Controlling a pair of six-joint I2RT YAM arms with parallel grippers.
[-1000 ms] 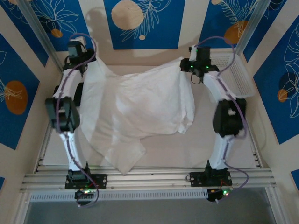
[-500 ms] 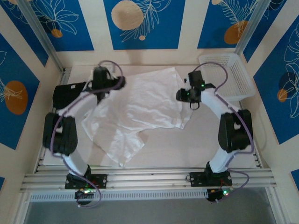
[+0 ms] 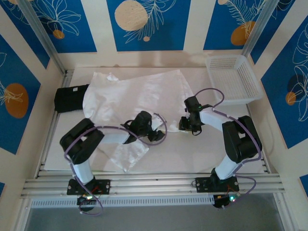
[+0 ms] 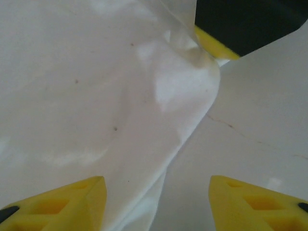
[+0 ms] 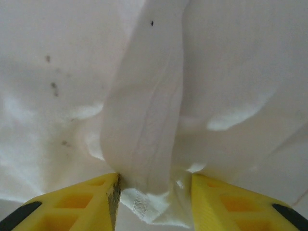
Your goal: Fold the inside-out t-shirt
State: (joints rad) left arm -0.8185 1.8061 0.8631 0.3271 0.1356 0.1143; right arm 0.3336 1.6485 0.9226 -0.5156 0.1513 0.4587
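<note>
The white inside-out t-shirt (image 3: 137,98) lies spread and rumpled across the table, one part trailing toward the front left. My left gripper (image 3: 150,124) sits low at the shirt's near edge. Its yellow fingers (image 4: 72,202) stand wide apart and open over the cloth's edge (image 4: 183,134), gripping nothing. My right gripper (image 3: 186,126) rests at the shirt's near right corner. In the right wrist view a loose fold of the t-shirt (image 5: 144,125) lies between the parted fingers of the right gripper (image 5: 154,185). The right gripper's yellow fingertip (image 4: 216,45) shows in the left wrist view.
A black garment (image 3: 70,97) lies at the left edge of the table, partly under the shirt. A white mesh basket (image 3: 234,79) stands at the back right. Bare table (image 3: 192,154) runs along the front, in front of the right gripper.
Both arms came down and forward from the back of the table. The shirt, held up before, now lies on the table. Both grippers' jaws have parted.
</note>
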